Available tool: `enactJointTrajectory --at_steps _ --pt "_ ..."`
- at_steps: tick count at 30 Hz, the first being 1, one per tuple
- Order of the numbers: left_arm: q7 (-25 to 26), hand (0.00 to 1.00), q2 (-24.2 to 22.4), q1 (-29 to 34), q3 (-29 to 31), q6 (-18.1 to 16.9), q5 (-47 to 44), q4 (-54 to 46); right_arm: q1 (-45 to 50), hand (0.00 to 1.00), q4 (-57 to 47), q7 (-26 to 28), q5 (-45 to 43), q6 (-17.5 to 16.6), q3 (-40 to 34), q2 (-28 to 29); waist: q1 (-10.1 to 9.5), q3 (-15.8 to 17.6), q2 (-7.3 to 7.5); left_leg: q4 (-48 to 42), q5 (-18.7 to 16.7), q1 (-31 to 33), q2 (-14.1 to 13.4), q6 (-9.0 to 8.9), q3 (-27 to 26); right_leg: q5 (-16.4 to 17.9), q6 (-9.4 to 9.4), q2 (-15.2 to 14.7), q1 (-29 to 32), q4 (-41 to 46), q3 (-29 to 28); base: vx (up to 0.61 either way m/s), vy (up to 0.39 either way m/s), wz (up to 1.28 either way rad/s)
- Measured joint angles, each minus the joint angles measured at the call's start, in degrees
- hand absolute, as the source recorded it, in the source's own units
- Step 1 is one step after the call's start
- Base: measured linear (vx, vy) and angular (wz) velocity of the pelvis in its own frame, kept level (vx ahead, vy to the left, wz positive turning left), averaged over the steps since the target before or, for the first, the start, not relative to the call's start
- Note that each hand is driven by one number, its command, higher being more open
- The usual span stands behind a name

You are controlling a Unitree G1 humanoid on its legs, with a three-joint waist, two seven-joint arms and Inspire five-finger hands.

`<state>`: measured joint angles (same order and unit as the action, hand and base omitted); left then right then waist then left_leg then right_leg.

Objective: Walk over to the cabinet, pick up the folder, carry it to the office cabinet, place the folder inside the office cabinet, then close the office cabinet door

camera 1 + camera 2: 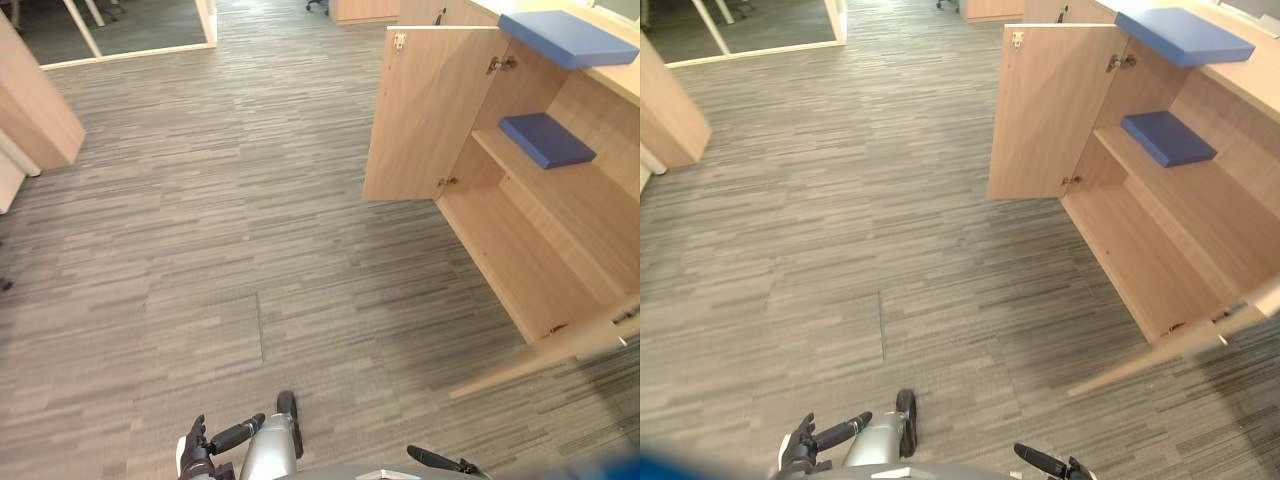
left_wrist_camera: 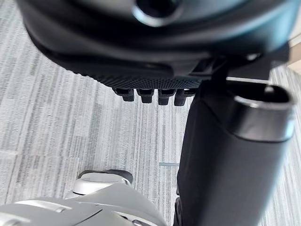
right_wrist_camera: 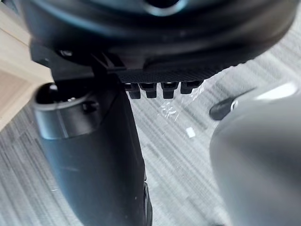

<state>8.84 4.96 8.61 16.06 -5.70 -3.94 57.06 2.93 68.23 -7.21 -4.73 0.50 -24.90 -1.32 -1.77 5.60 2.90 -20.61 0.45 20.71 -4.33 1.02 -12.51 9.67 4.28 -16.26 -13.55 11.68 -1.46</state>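
Step in hand, my guess: walk-up, nothing picked yet. My left robot hand point(image 1: 196, 452) hangs low at bottom edge, fingers relaxed, empty. Right robot hand point(image 1: 440, 461) likewise, bottom right. Blue folder point(image 1: 565, 37) lies on worktop point(image 1: 625, 78), upper right. Second blue folder point(image 1: 545, 139) sits on shelf point(image 1: 570, 205) inside open cabinet point(image 1: 520, 260). Turn right, approach square, stay clear of swung-out door point(image 1: 425, 110). Striped grey carpet point(image 1: 200, 220) looks flat. Glass partition point(image 1: 120, 25) upper left.
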Motion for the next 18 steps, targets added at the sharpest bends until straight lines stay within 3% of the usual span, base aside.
enactJointTrajectory --at_steps 2,3,4,6,7,8,9,11,12,13,15,16,17,18 --pt "0.09 1.0 0.46 -0.42 -0.14 0.9 0.01 1.99 -0.03 1.0 0.04 0.64 -0.04 0.2 -1.82 0.52 0.13 -0.86 0.61 0.51 -1.65 -4.38 3.31 2.06 -1.6 -5.73 0.94 -3.32 1.82 8.44 -1.35 0.54 0.373 -0.19" --pt "0.19 1.0 0.45 0.13 -0.76 1.19 0.01 2.57 0.18 1.0 -0.03 0.9 -0.01 0.21 -2.96 0.42 0.13 -1.29 0.48 2.79 -3.06 -8.68 5.72 2.77 -1.96 -11.2 -0.89 -5.25 4.09 16.14 -1.36 0.53 0.372 -0.1" --pt "0.15 1.0 0.68 0.56 -1.99 1.16 0.0 2.64 0.23 1.0 -0.2 0.97 -0.04 0.24 -3.37 0.29 0.39 -1.42 0.24 5.49 -4.21 -12.3 7.52 3.67 -2.02 -15.74 -4.79 -6.83 6.55 23.88 -1.13 0.51 0.367 0.04" --pt "0.12 1.0 1.56 0.14 -3.59 1.23 0.01 2.83 -0.03 1.0 -1.8 1.28 -0.01 0.35 -3.15 0.33 1.38 -1.1 1.14 8.99 -5.62 -17.68 11.21 4.8 -1.45 -13.86 -10.12 -10.9 14.14 43.72 1.81 0.4 0.288 0.27" --pt "0.16 1.0 1.39 0.06 -4.33 1.26 0.01 2.87 -0.07 1.0 -3.1 1.17 0.07 0.29 -2.9 0.17 1.89 -0.4 0.24 10.92 -6.41 -21.19 12.05 5.34 -0.72 -11.6 -11.38 -11.94 17.81 51.36 5.95 0.39 0.227 0.14" --pt "0.07 1.0 1.19 0.18 -5.51 1.28 0.02 2.94 -0.33 1.0 -4.62 1.03 0.07 0.13 -2.33 0.13 2.01 0.03 -0.68 13.24 -6.78 -24.41 11.75 5.31 -0.69 -7.39 -11.03 -11.02 21.18 54.41 9.49 0.29 0.14 -0.07" --pt "-0.07 1.0 1.24 0.21 -6.14 1.32 0.07 3.27 -0.66 1.0 -5.14 1.03 0.05 -0.02 -1.48 0.17 2.17 0.3 -1.18 14.25 -7.0 -25.78 11.37 5.02 -0.84 -5.03 -10.0 -9.87 22.91 54.47 11.05 0.26 0.101 -0.32" --pt "-0.82 1.0 1.56 -0.94 -6.77 1.59 0.26 4.15 -2.59 1.0 -7.34 0.98 0.09 -0.76 1.92 0.52 2.84 3.16 -1.84 16.22 -7.91 -30.84 9.67 4.21 -1.59 2.66 -5.74 -3.89 27.61 48.29 15.91 0.26 0.017 -0.31" --pt "-0.87 1.0 1.6 -1.27 -6.73 1.68 0.82 4.15 -2.81 1.0 -7.8 0.95 0.1 -0.87 2.93 0.66 3.11 3.83 -1.71 16.61 -8.07 -31.81 9.12 3.95 -1.97 3.79 -4.55 -2.17 28.34 45.01 16.83 0.23 -0.051 -0.19" --pt "-0.89 1.0 1.57 -1.52 -6.65 1.8 2.24 4.1 -2.76 1.0 -9.24 0.79 0.06 -1.01 4.49 1.06 3.31 3.99 -1.75 17.3 -8.61 -32.48 7.96 3.03 -2.81 4.34 -3.58 0.92 29.85 36.41 19.51 0.25 -0.085 -0.17" --pt "-0.93 1.0 1.47 -1.94 -6.08 2.06 3.37 3.98 -2.03 1.0 -11.5 0.54 0.09 -1.36 6.07 1.73 3.45 4.29 -1.54 18.28 -9.7 -34.06 6.78 1.21 -3.91 3.42 -3.4 3.42 30.74 24.32 23.82 0.28 -0.111 -0.27" --pt "-0.91 1.0 1.46 -1.96 -5.53 2.14 3.69 3.94 -1.91 1.0 -11.83 0.53 0.13 -1.41 6.61 1.95 3.42 4.39 -1.26 18.27 -10.74 -35.25 6.2 -0.47 -5.03 1.64 -4.34 4.67 30.66 17.56 25.43 0.31 -0.154 -0.37" --pt "-0.81 1.0 1.37 -2.07 -5.28 2.21 4.45 3.91 -1.54 1.0 -12.0 0.53 0.1 -1.38 7.03 1.94 3.51 4.39 -1.06 18.31 -12.04 -36.71 5.71 -1.89 -5.71 -2.44 -7.08 5.14 30.18 15.37 26.2 0.34 -0.17 -0.37" --pt "-0.74 1.0 1.06 -2.33 -4.98 2.23 4.63 3.87 -1.04 1.0 -12.36 0.42 0.09 -1.39 7.02 1.92 3.51 4.29 -0.94 18.28 -12.71 -37.42 5.16 -2.63 -5.93 -4.02 -8.52 5.5 29.85 15.48 26.84 0.4 -0.212 -0.29"
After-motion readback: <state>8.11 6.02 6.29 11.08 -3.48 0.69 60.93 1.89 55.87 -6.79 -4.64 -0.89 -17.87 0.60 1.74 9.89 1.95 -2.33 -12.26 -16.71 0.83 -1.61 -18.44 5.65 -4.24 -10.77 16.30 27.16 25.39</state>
